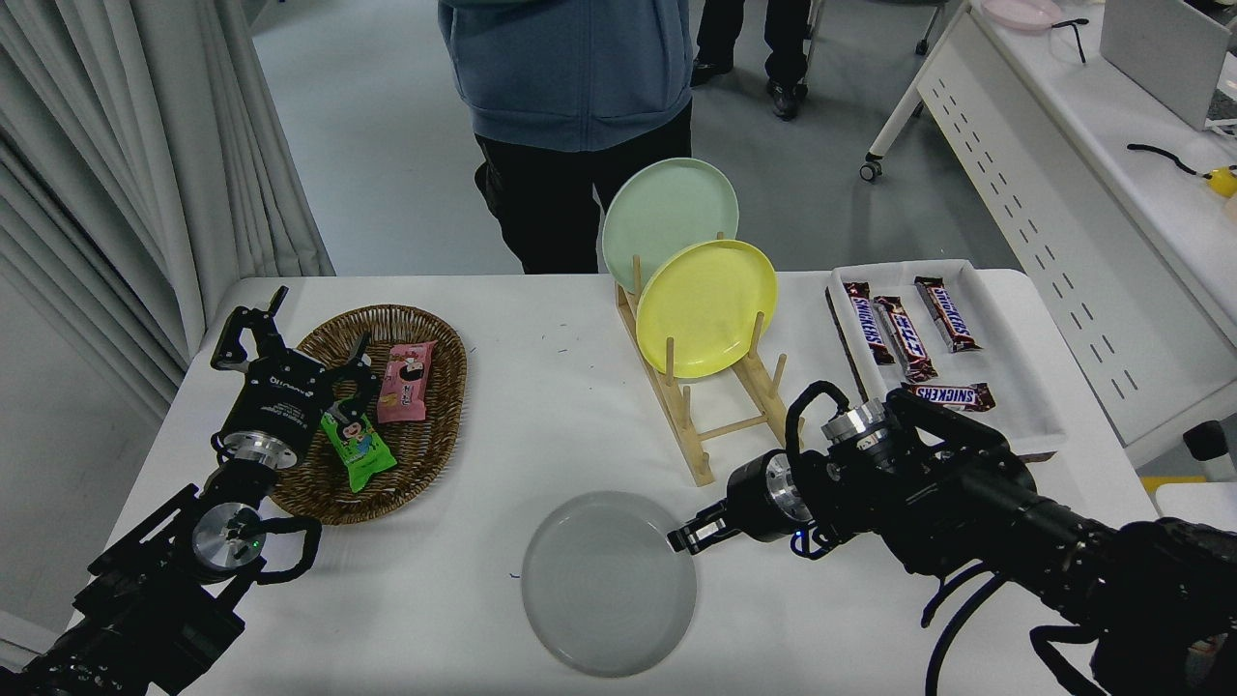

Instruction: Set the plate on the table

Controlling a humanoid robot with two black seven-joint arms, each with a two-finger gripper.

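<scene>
The light-grey plate [609, 583] lies flat on the white table [541, 387], near its front edge at the centre. My right gripper [688, 536] comes in from the right and is shut on the plate's right rim, low over the tabletop. My left gripper [298, 350] is parked at the lower left, open and empty, beside the wicker basket.
A wooden rack [715, 406] behind the plate holds a yellow plate [705, 307] and a pale green plate [667, 208]. A wicker basket [440, 406] with snack packs stands at the left. A white tray [1015, 377] with chocolate bars stands at the right. A person [570, 97] stands at the far side.
</scene>
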